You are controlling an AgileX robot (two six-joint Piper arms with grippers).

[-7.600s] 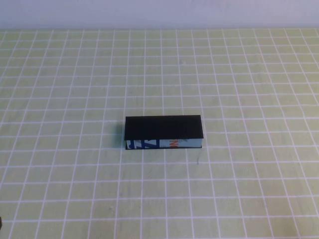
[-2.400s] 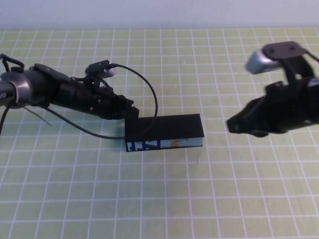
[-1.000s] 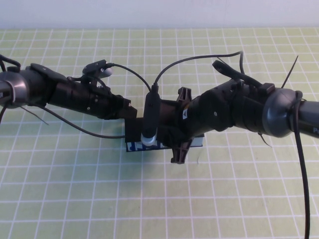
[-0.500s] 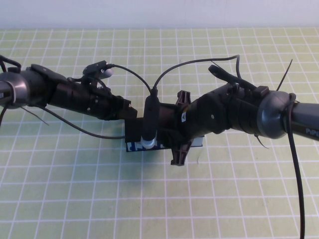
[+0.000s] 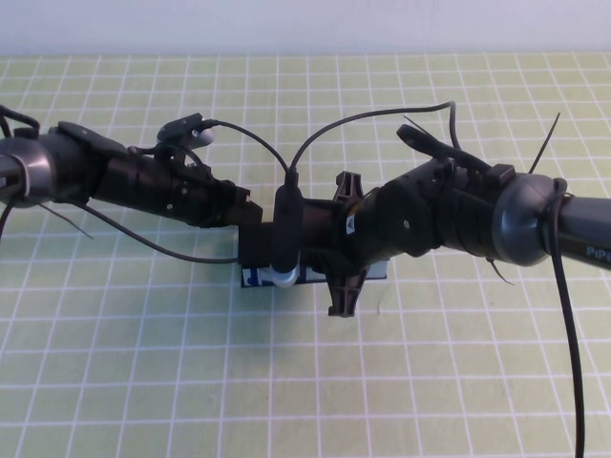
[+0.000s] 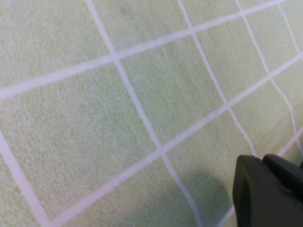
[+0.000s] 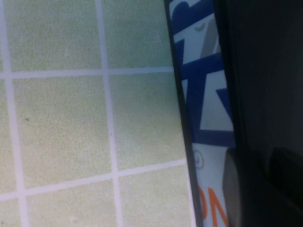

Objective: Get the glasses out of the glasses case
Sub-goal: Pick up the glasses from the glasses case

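The glasses case (image 5: 254, 254) is a black box with a white-blue side panel, lying closed at the table's middle. Its panel with orange print runs down the right wrist view (image 7: 208, 118). The glasses are hidden. My left gripper (image 5: 245, 214) rests at the case's left end; the left wrist view shows only two black fingertips (image 6: 265, 191) over the mat. My right gripper (image 5: 313, 260) is low over the case's top and front edge, mostly covered by its own wrist. One of its fingers (image 7: 235, 189) lies against the panel below the lid's edge.
The table is covered by a green mat with a white grid (image 5: 305, 382). The right arm's camera and cable (image 5: 285, 234) hang over the case. A white wall runs along the far edge (image 5: 305, 24).
Both arms came in from the sides to the case. Over the last second the right wrist has barely moved over the case. The left arm and the case have stayed put.
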